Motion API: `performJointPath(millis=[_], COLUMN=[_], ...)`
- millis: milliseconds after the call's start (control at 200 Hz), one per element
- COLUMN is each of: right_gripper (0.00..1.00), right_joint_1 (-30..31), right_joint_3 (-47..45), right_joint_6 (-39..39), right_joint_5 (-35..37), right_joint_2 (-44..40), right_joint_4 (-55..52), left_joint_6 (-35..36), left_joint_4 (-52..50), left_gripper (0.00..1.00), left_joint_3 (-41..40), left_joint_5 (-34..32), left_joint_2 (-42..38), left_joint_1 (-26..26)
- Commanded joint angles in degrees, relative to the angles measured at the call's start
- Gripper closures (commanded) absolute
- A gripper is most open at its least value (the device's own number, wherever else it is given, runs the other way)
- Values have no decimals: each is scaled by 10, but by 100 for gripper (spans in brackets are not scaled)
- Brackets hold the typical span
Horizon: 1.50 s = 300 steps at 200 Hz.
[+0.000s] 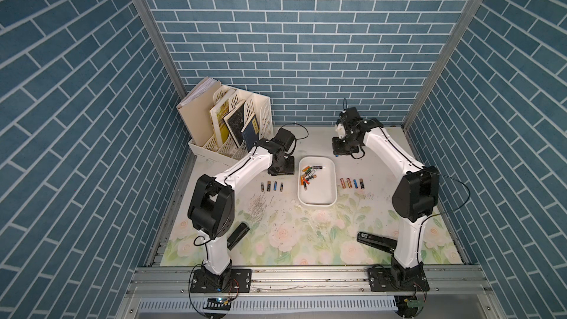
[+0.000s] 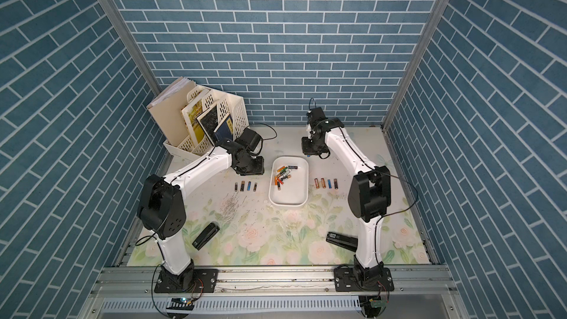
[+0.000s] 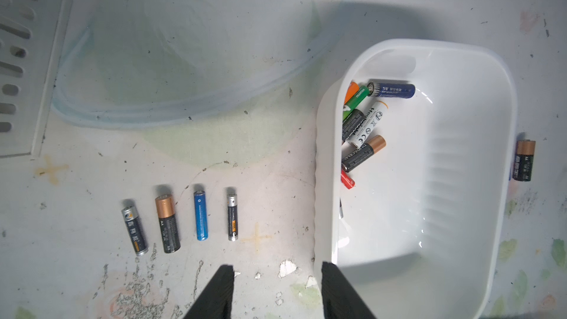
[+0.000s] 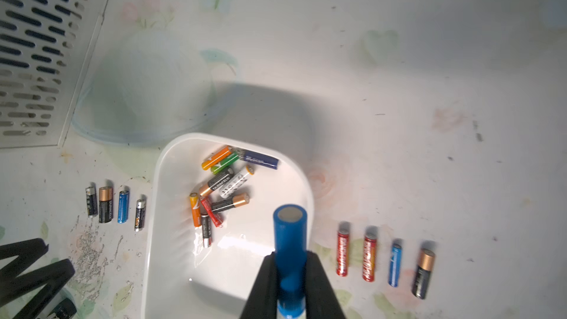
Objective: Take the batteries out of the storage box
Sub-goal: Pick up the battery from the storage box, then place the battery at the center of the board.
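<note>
The right jaws are gripping a blue battery (image 4: 290, 240) clear of the box (image 4: 155, 210), likely bound for the row (image 4: 369, 256) on the table (image 4: 399, 87), while the left jaws are hanging open and empty, with more batteries (image 4: 227, 185) lying inside.

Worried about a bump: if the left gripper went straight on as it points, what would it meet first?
Probably bare table between the row of four batteries and the storage box, though one of its fingers lines up with the box's wall; depth is unclear.
</note>
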Motion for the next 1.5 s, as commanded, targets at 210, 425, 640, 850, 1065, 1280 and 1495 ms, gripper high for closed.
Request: performJointPath(millis=[210, 425, 640, 850, 1065, 1280, 1495], right_gripper=[88, 88, 88, 88, 88, 88, 88], right_joint_1=[-118, -165, -176, -176, -176, -175, -174], right_joint_3=[-203, -297, -302, -286, -271, -265, -261], right_joint_6=[-64, -81, -89, -103, -111, -117, -119], right_joint_5=[16, 43, 53, 36, 22, 4, -2], right_joint_2=[-97, -103, -71, -47, -26, -7, 6], right_joint_4=[0, 32, 44, 52, 57, 58, 57], left_joint_6=[15, 16, 14, 12, 8, 5, 4], left_joint_4=[-18, -17, -15, -14, -10, -10, -7], left_gripper=[48, 48, 48, 48, 49, 48, 49], left_joint_3=[21, 21, 15, 9, 1, -2, -4], left_joint_5=[3, 5, 4, 4, 5, 4, 4], left_joint_2=[19, 21, 20, 17, 15, 15, 14], left_joint_1=[0, 0, -1, -1, -2, -5, -5])
